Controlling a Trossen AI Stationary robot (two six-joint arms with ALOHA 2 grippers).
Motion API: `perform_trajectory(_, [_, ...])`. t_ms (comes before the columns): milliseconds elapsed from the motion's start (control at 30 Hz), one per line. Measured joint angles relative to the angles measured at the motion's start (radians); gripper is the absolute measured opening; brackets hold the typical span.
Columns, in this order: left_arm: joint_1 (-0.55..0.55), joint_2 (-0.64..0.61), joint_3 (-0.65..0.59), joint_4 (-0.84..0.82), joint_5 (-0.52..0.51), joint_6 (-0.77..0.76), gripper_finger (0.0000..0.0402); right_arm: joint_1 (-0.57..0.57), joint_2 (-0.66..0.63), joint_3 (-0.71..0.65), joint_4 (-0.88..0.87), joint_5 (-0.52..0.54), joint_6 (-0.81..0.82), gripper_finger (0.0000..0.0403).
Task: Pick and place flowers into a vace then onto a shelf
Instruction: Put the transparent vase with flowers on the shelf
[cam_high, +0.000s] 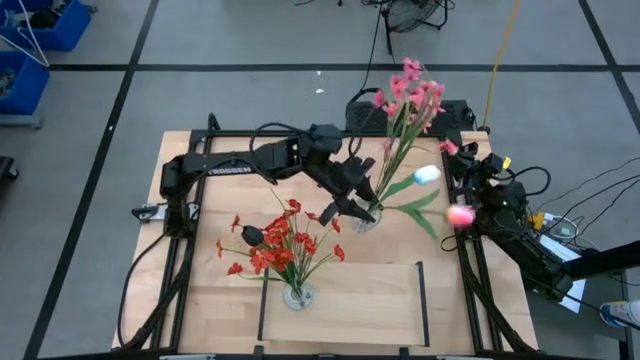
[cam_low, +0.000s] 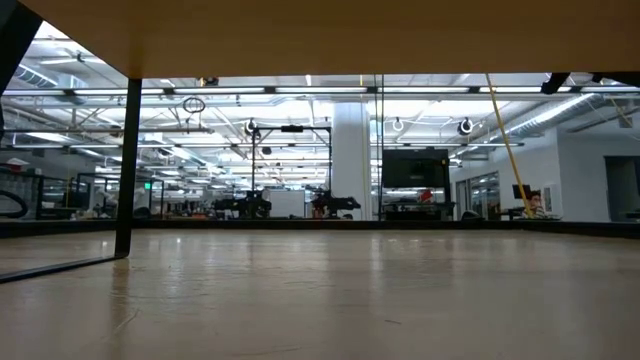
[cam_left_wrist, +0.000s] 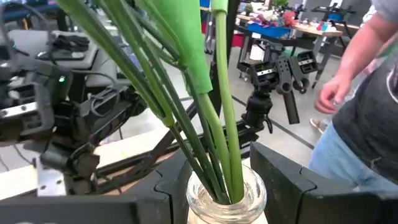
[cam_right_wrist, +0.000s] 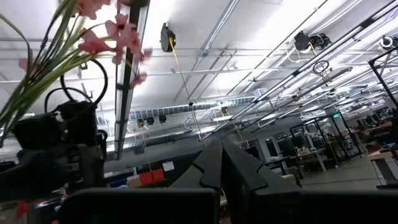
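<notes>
The glass vase (cam_high: 366, 216) holding the pink blossom stems and tulip buds is held above the table just behind the shelf (cam_high: 340, 300), near the table's middle, its stems (cam_left_wrist: 214, 118) leaning up and away toward the far right corner, so the long axis of the bunch tilts off the upright. The left gripper (cam_high: 352, 205) is right at the vase: in the left wrist view the glass mouth (cam_left_wrist: 225, 200) sits between the two dark fingers (cam_left_wrist: 292, 183), which stand apart on either side of it and grip the glass between them. The left arm reaches in from the table's left side, stretched high above it. A second vase with red sprays (cam_high: 295, 293) already stands on the shelf's left end. The right gripper (cam_high: 470, 205) waits at the table's right edge beside the pink-red tulip bud (cam_high: 459, 214); its fingers are shut. The left arm is plainly nearer, and the shelf lies from the vase toward the front edge. A person (cam_left_wrist: 367, 118) stands beyond the table.
</notes>
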Motion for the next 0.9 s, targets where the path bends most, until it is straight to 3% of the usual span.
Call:
perform_trajectory(167, [-0.031,0.009,-0.062,0.084,0.003,0.004,0.015,0.0,0.0,0.0,-0.006,0.0,0.0,0.0])
perform_trajectory(300, [-0.055,0.01,-0.16,0.246,0.008,0.015,0.015,0.0,0.0,0.0,-0.007,0.0,0.0,0.0])
perform_trajectory(433, [-0.077,0.01,-0.244,0.376,0.088,0.02,0.015,0.0,0.0,0.0,-0.008,0.0,0.0,0.0])
perform_trajectory(667, [-0.135,0.011,-0.347,0.466,0.219,0.053,0.015,0.0,0.0,0.0,-0.013,0.0,0.0,0.0])
perform_trajectory(900, [-0.176,0.01,-0.369,0.473,0.232,0.124,0.015,0.0,0.0,0.0,-0.015,0.0,0.0,0.0])
